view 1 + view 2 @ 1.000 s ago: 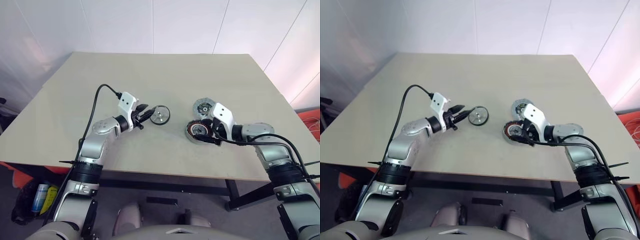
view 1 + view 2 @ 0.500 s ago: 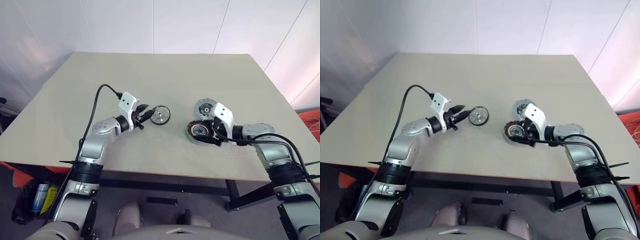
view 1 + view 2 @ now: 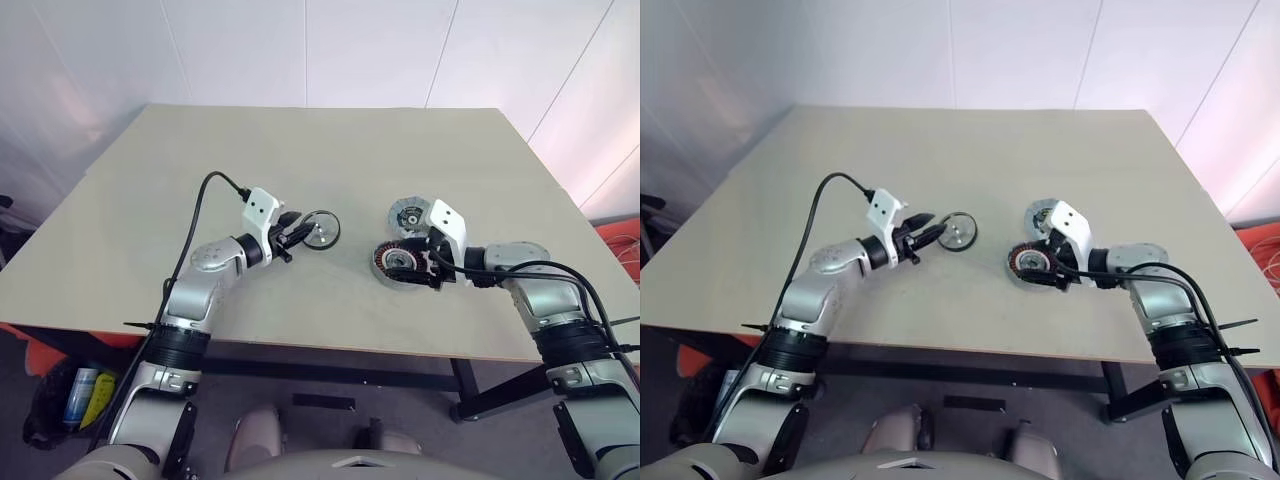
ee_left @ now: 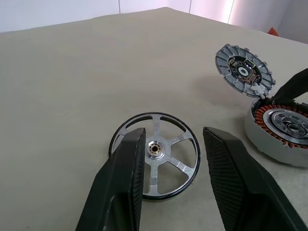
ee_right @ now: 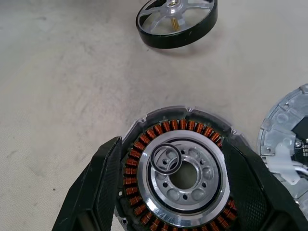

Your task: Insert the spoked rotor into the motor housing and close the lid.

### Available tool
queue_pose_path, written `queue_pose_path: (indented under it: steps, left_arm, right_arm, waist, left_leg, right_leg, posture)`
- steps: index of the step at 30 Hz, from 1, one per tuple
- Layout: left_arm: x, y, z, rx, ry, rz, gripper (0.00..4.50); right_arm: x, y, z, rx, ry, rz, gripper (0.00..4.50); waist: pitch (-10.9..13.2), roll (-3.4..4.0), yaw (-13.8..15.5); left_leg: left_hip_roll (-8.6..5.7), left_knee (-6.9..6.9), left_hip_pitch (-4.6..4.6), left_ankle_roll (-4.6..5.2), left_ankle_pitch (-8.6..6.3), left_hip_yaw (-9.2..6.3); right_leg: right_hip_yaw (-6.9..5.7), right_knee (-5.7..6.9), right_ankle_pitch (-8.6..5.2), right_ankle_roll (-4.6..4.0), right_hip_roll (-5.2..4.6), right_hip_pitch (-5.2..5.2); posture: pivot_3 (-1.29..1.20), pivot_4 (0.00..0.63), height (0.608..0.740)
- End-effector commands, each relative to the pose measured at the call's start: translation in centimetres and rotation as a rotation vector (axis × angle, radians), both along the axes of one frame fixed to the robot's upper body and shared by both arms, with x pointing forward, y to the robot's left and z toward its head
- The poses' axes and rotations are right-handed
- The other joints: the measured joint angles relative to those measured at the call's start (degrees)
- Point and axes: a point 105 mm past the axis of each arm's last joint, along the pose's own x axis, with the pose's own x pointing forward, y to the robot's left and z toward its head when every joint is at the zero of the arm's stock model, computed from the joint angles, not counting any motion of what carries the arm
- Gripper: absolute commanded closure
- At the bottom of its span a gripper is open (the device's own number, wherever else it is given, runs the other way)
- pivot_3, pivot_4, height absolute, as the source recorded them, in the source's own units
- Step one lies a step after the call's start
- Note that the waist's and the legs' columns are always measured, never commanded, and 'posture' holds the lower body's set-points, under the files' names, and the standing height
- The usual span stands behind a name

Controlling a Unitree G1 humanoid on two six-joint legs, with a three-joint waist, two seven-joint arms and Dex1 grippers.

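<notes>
Beige table; spoked rotor, motor housing, lid

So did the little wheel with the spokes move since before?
No. The spoked rotor lies on the table, just as far left of the motor housing as earlier.

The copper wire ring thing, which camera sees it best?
The right wrist view: the motor housing sits close up between the right gripper fingers, its copper windings plain to see. The left wrist view catches part of it at the edge; both eye views show it small on the table.
</notes>
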Motion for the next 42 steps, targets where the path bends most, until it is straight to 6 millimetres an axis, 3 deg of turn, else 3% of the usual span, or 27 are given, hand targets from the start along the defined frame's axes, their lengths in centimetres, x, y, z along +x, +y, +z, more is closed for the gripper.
queue_pose_path:
  steps: [1,22,25,32,42]
  left_arm:
    - [0.0,0.0,1.2,-0.012,-0.055,0.002,2.5]
    - [0.0,0.0,1.2,-0.002,-0.058,0.007,2.5]
    - [0.0,0.0,1.2,-0.001,-0.059,0.008,2.5]
    - [-0.1,0.0,1.2,0.001,-0.058,0.009,2.5]
    - [-0.1,0.1,1.1,0.003,-0.058,0.008,2.5]
  right_arm:
    - [0.6,0.0,1.9,0.0,-0.069,0.007,0.79]
    - [0.8,-0.6,0.1,-0.051,-0.04,-0.02,0.79]
    - [0.9,-0.6,0.1,-0.05,-0.039,-0.021,1.41]
    - [1.0,-0.6,0.2,-0.051,-0.05,-0.022,3.85]
    - [1.1,-0.9,0.7,-0.052,-0.07,-0.034,3.89]
  waist:
    - [0.0,0.0,0.0]
    - [0.0,0.0,0.0]
    - [0.0,0.0,0.0]
    - [0.0,0.0,0.1]
    - [0.0,0.0,0.0]
  left_leg:
    - [0.0,0.0,0.0,0.0,0.0,0.0]
    - [0.0,0.02,0.0,-0.01,0.01,0.0]
    - [0.0,0.02,0.0,0.0,0.0,0.0]
    - [0.0,0.04,0.02,-0.01,0.01,-0.01]
    - [0.0,0.04,0.01,-0.01,0.01,0.0]
  right_leg:
    - [0.0,0.0,0.0,0.0,0.0,0.0]
    - [0.0,0.02,0.0,0.0,0.0,0.0]
    - [0.0,0.02,0.0,0.0,0.0,0.0]
    - [0.0,0.04,0.0,0.0,0.0,0.03]
    - [0.0,0.04,0.01,0.0,0.0,0.01]
  posture:
    - [0.0,0.0,0.74]
    - [0.0,0.0,0.74]
    - [0.0,0.0,0.74]
    - [0.0,0.0,0.74]
    - [0.0,0.0,0.74]
